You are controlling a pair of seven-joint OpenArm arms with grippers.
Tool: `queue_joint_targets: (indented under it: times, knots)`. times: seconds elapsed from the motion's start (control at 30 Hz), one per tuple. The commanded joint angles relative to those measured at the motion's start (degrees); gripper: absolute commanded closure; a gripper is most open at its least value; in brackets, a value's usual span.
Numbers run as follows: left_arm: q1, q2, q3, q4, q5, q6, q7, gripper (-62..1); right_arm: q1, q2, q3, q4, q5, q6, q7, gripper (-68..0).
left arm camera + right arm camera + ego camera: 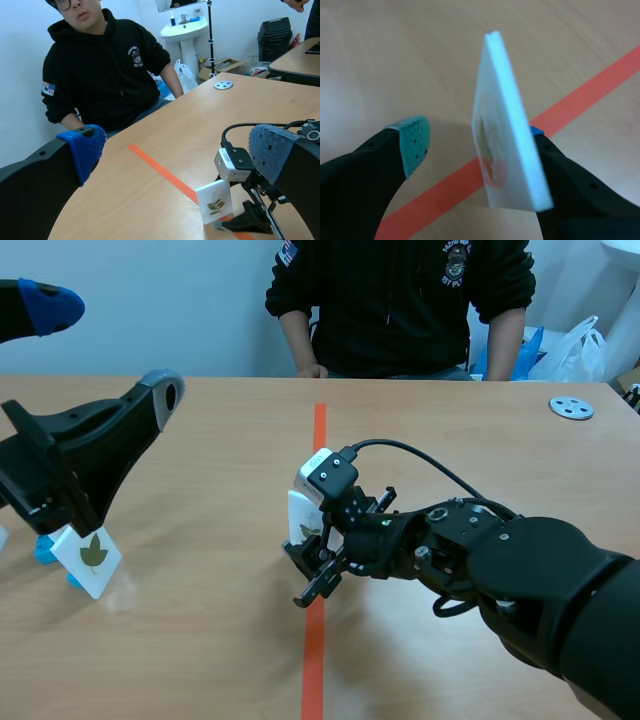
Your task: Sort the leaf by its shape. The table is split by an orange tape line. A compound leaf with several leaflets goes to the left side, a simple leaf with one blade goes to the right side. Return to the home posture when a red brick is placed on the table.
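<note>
The compound-leaf card (214,201) stands on the tape line (160,170) in the middle of the desk (125,200). It is between the right end effector's (476,137) spread fingers, leaning on one and clear of the other's pad (415,142). The left end effector (177,150) is wide and holds nothing. A single-leaf card (93,558) sits on the desk's left side. A person (400,300) sits across.

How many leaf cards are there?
2. One leaf card stands far left, beside the left arm; the other card stands on the orange tape line, inside the open right hand.
</note>
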Motion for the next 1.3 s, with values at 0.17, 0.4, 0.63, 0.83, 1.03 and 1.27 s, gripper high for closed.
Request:
queue_joint_targets:
  times: [0.17, 0.4, 0.63, 0.83, 1.03, 1.27]
  knots:
    - [-0.4, -0.2, 0.2, 1.4, -0.6, 0.1, -1.0, -61.3, 0.7, 0.4, 0.3, 0.9, 0.6, -0.2, 0.8, -13.7]
    - [-0.4, -0.2, 0.2, 1.4, -0.6, 0.1, -1.0, -61.3, 0.7, 0.4, 0.3, 0.9, 0.6, -0.2, 0.9, -6.3]
    - [-0.4, -0.2, 0.2, 1.4, -0.6, 0.1, -1.0, -61.3, 0.7, 0.4, 0.5, 0.9, 0.6, -0.2, 1.1, -6.3]
    - [-0.4, -0.2, 0.2, 1.4, -0.6, 0.1, -1.0, -61.3, 0.7, 0.4, 3.9, 0.9, 0.6, -3.2, 1.0, -6.3]
    - [-0.4, -0.2, 0.2, 1.4, -0.6, 0.1, -1.0, -61.3, 0.0, 1.0, 14.3, 0.9, 1.1, -5.0, 0.6, -6.4]
    - [-0.4, -0.2, 0.2, 1.4, -0.6, 0.1, -0.9, -61.3, -3.3, 4.0, 27.8, 0.9, 1.3, -8.7, 0.4, -6.3]
